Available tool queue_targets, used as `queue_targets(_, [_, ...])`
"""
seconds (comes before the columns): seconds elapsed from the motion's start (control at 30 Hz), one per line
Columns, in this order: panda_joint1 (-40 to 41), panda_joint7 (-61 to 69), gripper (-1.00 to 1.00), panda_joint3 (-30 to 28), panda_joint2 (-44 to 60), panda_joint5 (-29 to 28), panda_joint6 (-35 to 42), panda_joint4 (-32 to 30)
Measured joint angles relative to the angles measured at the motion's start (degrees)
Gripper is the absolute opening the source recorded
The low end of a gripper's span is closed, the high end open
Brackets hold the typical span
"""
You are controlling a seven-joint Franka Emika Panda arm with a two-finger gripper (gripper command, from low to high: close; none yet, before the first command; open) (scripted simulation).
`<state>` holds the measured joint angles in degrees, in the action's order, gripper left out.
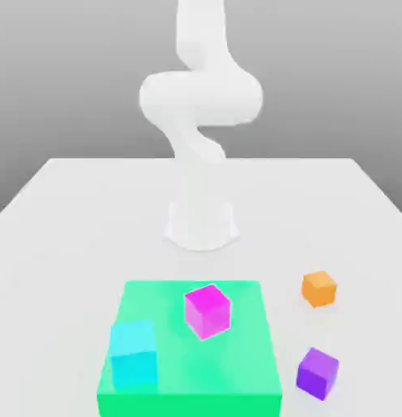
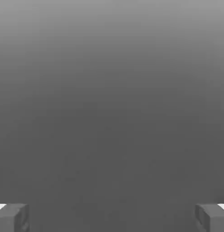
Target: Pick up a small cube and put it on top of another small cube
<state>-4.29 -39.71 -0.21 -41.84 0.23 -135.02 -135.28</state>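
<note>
The gripper [image 2: 112,218] stood wide and empty, the pick-up seemingly unstarted; the small orange cube [image 1: 319,289] lay on the table well apart from it, beside the green block [image 1: 190,370], so the next move called for reaching down. The arm's upper end was cut off.

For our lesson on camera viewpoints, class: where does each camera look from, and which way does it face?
Exterior view: off the arm, above table height, facing the arm across the table, with the green block and four cubes nearest it; it shows the arm's links and base.
Hand view: on the hand, facing out past the open gripper at a plain grey expanse; both fingertips show at the edge.
Shared: both show parts of the robot and some grey; no cube appears in both.
</note>
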Motion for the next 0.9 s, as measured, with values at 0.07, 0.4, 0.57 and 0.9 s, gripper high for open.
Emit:
queue_targets(0.07, [-4.11, 5.69, 0.0, -0.24, 3.86, 0.1, -3.03, -3.22])
queue_targets(0.4, [-22.2, 31.66, 0.0, -0.47, 21.11, 0.86, -16.81, -17.92])
queue_targets(0.57, [-29.94, 44.66, 0.0, 0.85, 29.65, 1.47, -23.63, -25.2])
queue_targets(0.9, [-37.68, 56.89, 0.0, 2.56, 48.25, -1.81, -38.61, -31.89])
